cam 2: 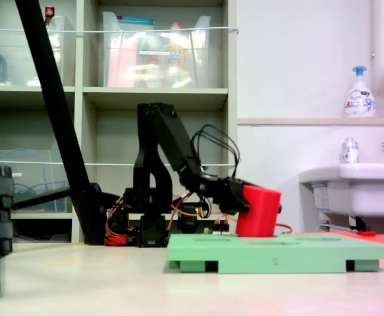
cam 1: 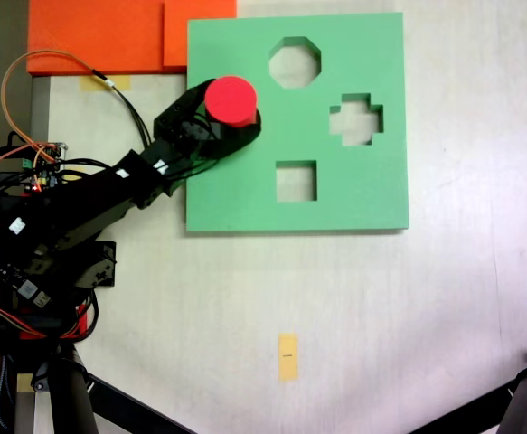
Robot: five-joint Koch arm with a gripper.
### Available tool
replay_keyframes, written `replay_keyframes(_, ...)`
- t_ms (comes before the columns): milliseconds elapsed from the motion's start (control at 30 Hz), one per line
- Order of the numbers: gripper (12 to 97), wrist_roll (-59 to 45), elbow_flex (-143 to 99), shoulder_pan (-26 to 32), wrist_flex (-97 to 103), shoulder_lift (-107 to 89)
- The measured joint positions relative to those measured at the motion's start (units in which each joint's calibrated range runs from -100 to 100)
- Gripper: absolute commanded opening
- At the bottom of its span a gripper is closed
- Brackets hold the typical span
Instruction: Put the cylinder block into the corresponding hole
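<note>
Green foam, a square board (cam 2: pixel 280 252) lying flat on the pale tabletop (cam 1: pixel 353 325), nearest us in the side view. On its far-left part stands the short red foam cylinder block (cam 1: pixel 231 99), leaning a little, bottom edge touching or just above the board. The black pincer (cam 1: pixel 231 127) is clamped around its upper half, jaws wrapping both sides in the top view. The round hole isn't visible, I'd guess it sits right under the block. What I can see are the octagonal cutout (cam 1: pixel 295 61), a cross-shaped one (cam 1: pixel 356 119) and a square one (cam 1: pixel 296 181). Risk: that tilt could catch the rim so it jams or pops out on release. Block looks smooth, flat round top, no dents
</note>
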Motion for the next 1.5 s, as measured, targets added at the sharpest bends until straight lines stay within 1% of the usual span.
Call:
replay_keyframes(133,31.5,0.0,-0.1,0.1,0.1,0.3)
replay_keyframes(433,31.8,0.0,1.7,0.1,2.8,10.1)
replay_keyframes(700,32.3,0.0,2.5,0.0,2.8,10.5)
replay_keyframes(767,38.7,0.0,1.8,0.0,2.9,10.5)
replay_keyframes(867,54.0,0.0,-2.0,0.0,3.8,10.5)
replay_keyframes(933,59.5,0.0,-3.5,0.0,4.9,10.4)
replay_keyframes(1000,62.4,-0.3,-6.4,-0.1,5.5,10.0)
replay_keyframes(1033,65.4,-0.4,-7.7,-0.2,5.8,9.3)
replay_keyframes(1100,67.8,-0.5,-11.0,-0.4,6.6,5.9)
replay_keyframes(1200,67.8,-0.5,-18.2,-0.9,6.8,-4.4)
replay_keyframes(1333,67.4,-0.5,-21.5,-2.5,5.5,-21.6)
replay_keyframes(1367,64.6,-0.6,-22.0,-3.1,3.0,-28.5)
replay_keyframes(1400,57.1,-1.1,-21.9,-3.8,-0.9,-36.8)
replay_keyframes(1433,51.4,-2.0,-21.8,-4.7,-7.4,-45.8)
replay_keyframes(1500,51.5,-5.6,-20.1,-6.4,-23.4,-55.8)
